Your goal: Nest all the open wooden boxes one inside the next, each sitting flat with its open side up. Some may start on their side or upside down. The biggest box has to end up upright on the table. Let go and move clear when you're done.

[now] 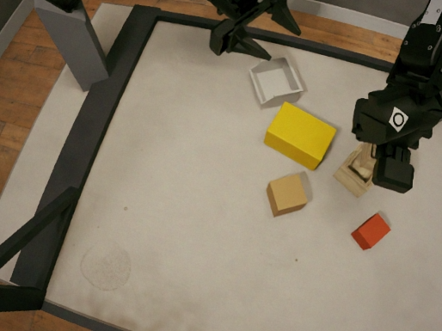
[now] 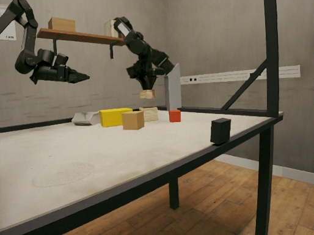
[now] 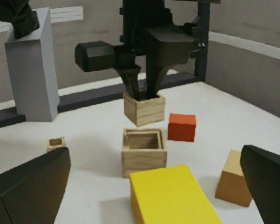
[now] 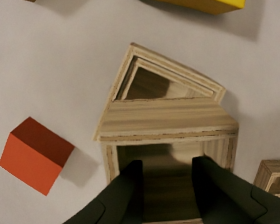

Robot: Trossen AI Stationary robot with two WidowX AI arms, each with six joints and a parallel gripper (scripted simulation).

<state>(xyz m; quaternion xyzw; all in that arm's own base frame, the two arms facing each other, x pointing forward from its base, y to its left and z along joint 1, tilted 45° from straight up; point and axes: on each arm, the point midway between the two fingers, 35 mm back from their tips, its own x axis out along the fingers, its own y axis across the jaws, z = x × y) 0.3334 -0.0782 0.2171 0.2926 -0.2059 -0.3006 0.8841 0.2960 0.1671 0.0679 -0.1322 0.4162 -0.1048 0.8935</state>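
My right gripper [image 1: 378, 166] is spread inside a small pale wooden box [image 2: 147, 94], open side up, and holds it in the air. Right under it a larger pale wooden box [image 2: 149, 113] stands on the table, open side up; in the right wrist view it [image 4: 164, 81] shows just beyond the held box [image 4: 168, 160]. My left gripper [image 1: 262, 33] is open and empty, high above the back of the table near a white open box [image 1: 276, 81]. A yellow box [image 1: 299, 135], a tan box [image 1: 286, 193] and a red box [image 1: 371, 231] lie closed side up.
A tiny wooden box [image 3: 56, 142] sits open side up beside the pale boxes. A grey pillar [image 1: 69, 37] stands at the back corner. A black cube [image 2: 220, 130] sits at the table's edge. A wall shelf [image 2: 79, 36] holds two more boxes.
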